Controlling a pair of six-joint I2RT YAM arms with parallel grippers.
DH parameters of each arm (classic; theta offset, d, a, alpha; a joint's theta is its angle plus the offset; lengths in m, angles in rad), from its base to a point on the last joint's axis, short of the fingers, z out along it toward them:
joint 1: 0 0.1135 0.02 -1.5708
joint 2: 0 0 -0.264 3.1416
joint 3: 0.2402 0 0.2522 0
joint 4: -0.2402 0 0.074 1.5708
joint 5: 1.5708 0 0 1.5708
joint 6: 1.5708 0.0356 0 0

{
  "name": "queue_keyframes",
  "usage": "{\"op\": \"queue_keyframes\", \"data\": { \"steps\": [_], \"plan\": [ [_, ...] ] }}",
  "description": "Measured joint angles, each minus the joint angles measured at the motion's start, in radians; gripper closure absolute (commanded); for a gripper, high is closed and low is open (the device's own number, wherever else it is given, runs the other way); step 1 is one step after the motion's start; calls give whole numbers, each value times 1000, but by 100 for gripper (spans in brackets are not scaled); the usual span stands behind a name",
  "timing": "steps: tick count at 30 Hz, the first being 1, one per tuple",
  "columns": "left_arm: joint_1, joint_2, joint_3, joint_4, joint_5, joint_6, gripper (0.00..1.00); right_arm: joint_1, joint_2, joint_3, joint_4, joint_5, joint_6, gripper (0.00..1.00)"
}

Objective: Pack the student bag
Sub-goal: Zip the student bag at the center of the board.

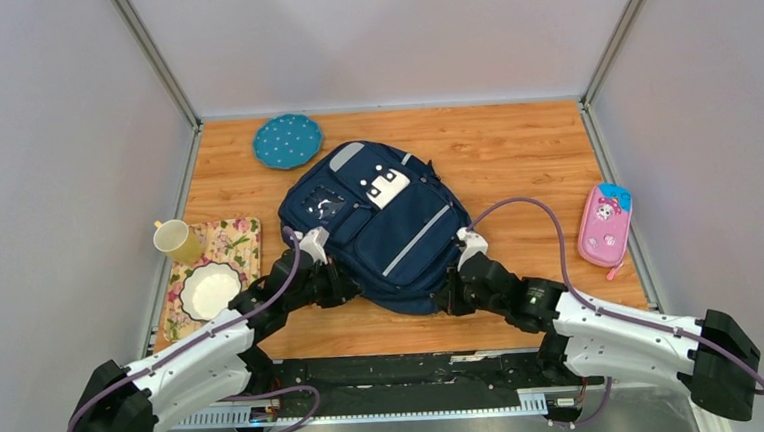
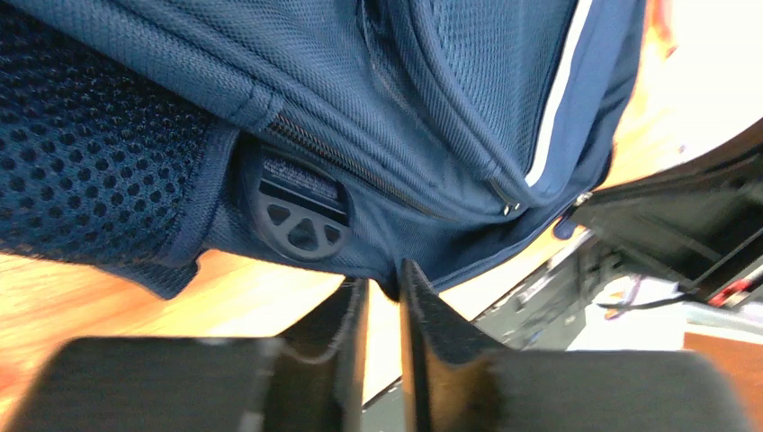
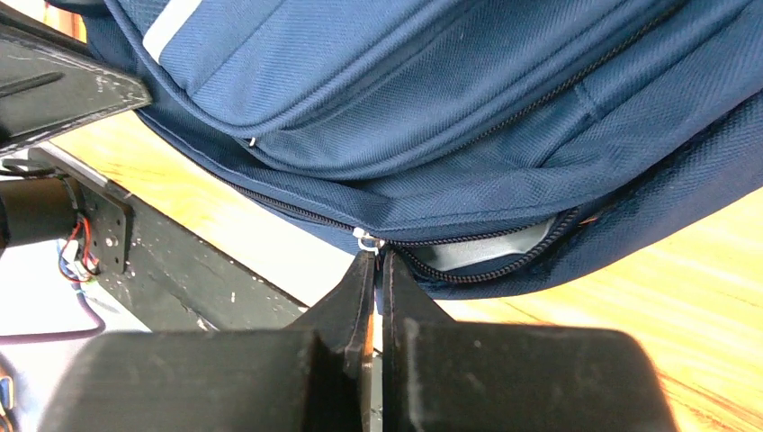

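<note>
1. Left claw (image 2: pixel 385 274) — narrowly spread, tips at the near hem of the student bag (image 1: pixel 378 221), a fabric fold dipping between them.
2. Right claw (image 3: pixel 378 256) — pressed together, pinching the zip pull (image 3: pixel 366 238); zip part-open, grey lining (image 3: pixel 486 250) showing.
3. Placement: student bag lies front-up at the middle of the surface (image 1: pixel 515 158), near edge between both claws.
4. Pink pencil case (image 1: pixel 605 224) right; teal plate (image 1: pixel 287 141) behind; cup (image 1: pixel 176 240), bowl (image 1: pixel 210 290) left.
</note>
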Motion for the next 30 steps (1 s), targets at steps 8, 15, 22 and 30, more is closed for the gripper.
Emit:
{"op": "queue_keyframes", "data": {
  "steps": [8,15,22,30],
  "plan": [
    [-4,-127,17,-143,11,241,31,-11,22,-63,55,-54,19,100],
    [-129,-142,139,-120,13,397,29,-12,29,-62,63,-55,18,100],
    [-332,140,258,-71,24,495,28,-13,-7,-63,52,-55,19,100],
    [-406,301,283,-45,9,571,26,-13,-81,-67,32,-55,26,100]
  ]
}}
